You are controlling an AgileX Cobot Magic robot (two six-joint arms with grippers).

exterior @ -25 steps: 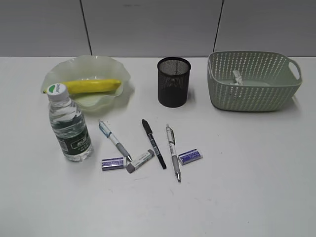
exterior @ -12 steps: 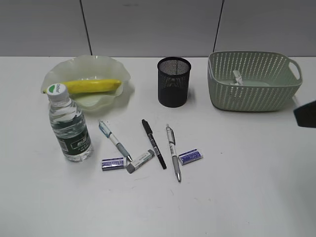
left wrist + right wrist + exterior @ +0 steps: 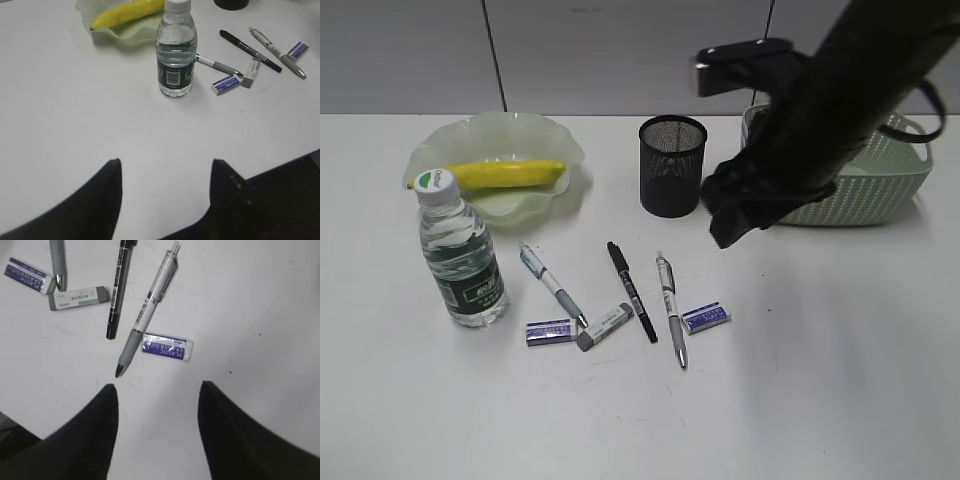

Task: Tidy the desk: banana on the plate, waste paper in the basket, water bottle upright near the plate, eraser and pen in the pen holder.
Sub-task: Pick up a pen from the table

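**Crowding risk around the pens and erasers**

Hovering our right gripper (image 3: 155,390) with jaws wide and empty, we see a blue-labelled eraser (image 3: 166,347) just ahead of the jaws and the grey grip of a clear pen (image 3: 148,310) touching or almost touching it. A black marker (image 3: 119,290) lies just beside that pen, with a grey eraser (image 3: 79,298) further left. We judge that closing on one piece could nudge or drag its neighbour, or that the thin eraser could slip flat on the counter (image 3: 260,300).

Our left gripper (image 3: 165,192) also stands wide and empty, well short of the water bottle (image 3: 175,50), which stands upright near the plate (image 3: 495,150) holding the banana (image 3: 500,175). The pen holder (image 3: 672,165) looks empty. The arm hides most of the basket (image 3: 880,190), so we cannot see the waste paper.
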